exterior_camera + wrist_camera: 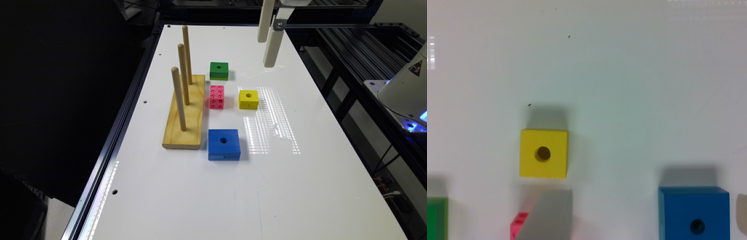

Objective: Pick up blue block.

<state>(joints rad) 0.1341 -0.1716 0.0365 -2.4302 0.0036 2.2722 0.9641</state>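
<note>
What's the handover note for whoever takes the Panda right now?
Gripper: open, empty, raised above the far end of the table, well clear of everything.
Blue block: flat on the table, just off the near end of the wooden peg base, untouched. Yellow block, green block and pink brick lie beyond it.
Done: nothing yet.
Left: move over the blue block, descend, grasp, lift.

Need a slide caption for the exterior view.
Gripper hovers above white table; flat square blue block sits untouched beside wooden peg board.
</note>
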